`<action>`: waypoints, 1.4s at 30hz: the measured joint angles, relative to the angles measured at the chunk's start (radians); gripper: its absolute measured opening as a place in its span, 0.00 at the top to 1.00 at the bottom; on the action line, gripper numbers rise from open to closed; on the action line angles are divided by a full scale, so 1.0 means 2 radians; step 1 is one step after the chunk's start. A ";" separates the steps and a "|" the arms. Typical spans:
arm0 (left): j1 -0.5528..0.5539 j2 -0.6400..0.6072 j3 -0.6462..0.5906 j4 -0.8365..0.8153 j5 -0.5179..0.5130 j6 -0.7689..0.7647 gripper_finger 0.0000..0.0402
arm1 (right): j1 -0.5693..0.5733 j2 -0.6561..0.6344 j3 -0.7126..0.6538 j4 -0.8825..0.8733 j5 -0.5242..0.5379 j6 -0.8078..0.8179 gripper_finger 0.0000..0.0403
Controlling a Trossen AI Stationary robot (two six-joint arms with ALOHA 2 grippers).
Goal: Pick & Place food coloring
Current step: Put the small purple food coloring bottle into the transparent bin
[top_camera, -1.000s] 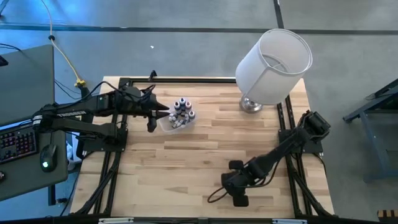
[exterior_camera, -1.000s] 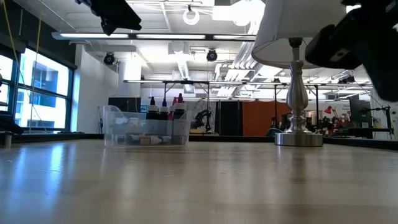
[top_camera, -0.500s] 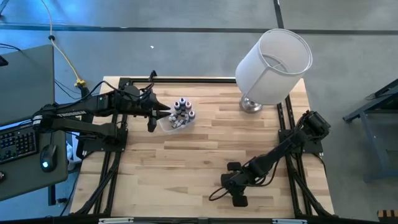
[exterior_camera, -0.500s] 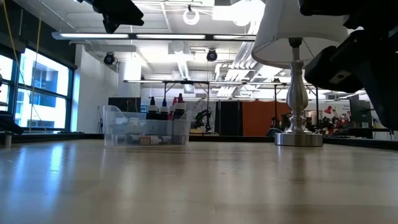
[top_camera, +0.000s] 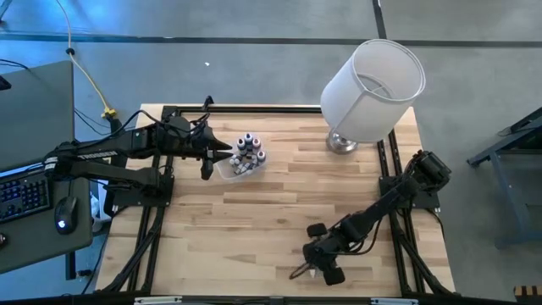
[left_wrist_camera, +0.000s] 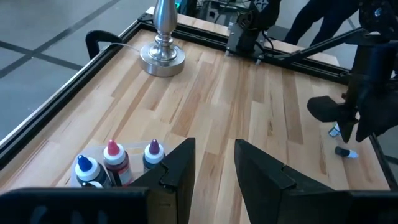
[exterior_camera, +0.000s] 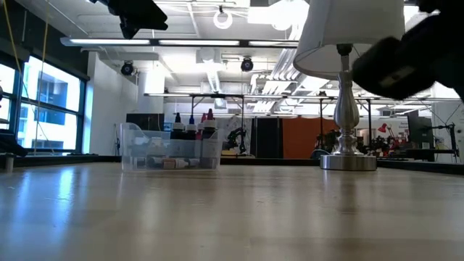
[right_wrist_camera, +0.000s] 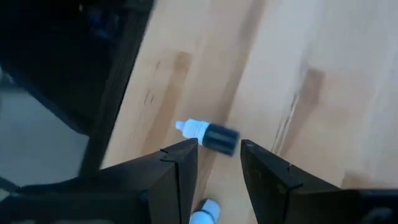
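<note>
Several tiny food coloring bottles [top_camera: 248, 148] with pink, purple and blue tops stand in a clear plastic tub [top_camera: 230, 169] at the far left, also seen in the low view [exterior_camera: 192, 125] and the left wrist view [left_wrist_camera: 115, 158]. My left gripper [top_camera: 222, 156] hangs open just left of the tub, its fingers [left_wrist_camera: 179, 167] above the tub's edge. Near the table's near edge my right gripper [right_wrist_camera: 217, 155] is open and points down over a dark bottle with a white cap [right_wrist_camera: 208, 134], which lies on its side on the wood. A second small bottle [right_wrist_camera: 204, 216] lies between its fingers, lower down.
A lamp with a big white shade [top_camera: 373, 80] and a metal base [top_camera: 342, 142] stands at the far right. Black frame rails [top_camera: 161, 212] run along the table's left and right sides. Bare wood [top_camera: 271, 212] lies between the tub and my right gripper [top_camera: 315, 269].
My right gripper has rolled about its wrist while staying over the lying bottles near the near edge. My left gripper and the tub have kept still.
</note>
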 joint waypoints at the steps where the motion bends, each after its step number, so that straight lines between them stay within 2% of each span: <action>1: 0.000 0.000 0.000 0.000 0.000 0.000 0.72 | 0.002 0.000 0.000 0.003 0.004 -0.025 0.72; 5: 0.000 0.000 0.000 0.000 -0.001 0.000 0.72 | 0.003 0.001 0.000 0.008 0.027 -0.109 0.72; 12: 0.000 0.000 0.000 0.000 0.002 -0.001 0.72 | -0.005 0.033 0.000 0.016 -0.012 -0.191 0.72; 16: 0.000 0.000 0.000 0.000 0.003 -0.004 0.72 | -0.005 0.046 0.000 0.015 -0.013 -0.236 0.72; 25: 0.000 0.000 0.000 0.000 0.004 -0.015 0.72 | -0.006 0.076 0.001 0.055 -0.019 -0.286 0.72; 42: 0.000 0.000 0.000 -0.003 0.007 -0.015 0.72 | -0.005 0.080 0.001 0.067 0.036 -0.357 0.72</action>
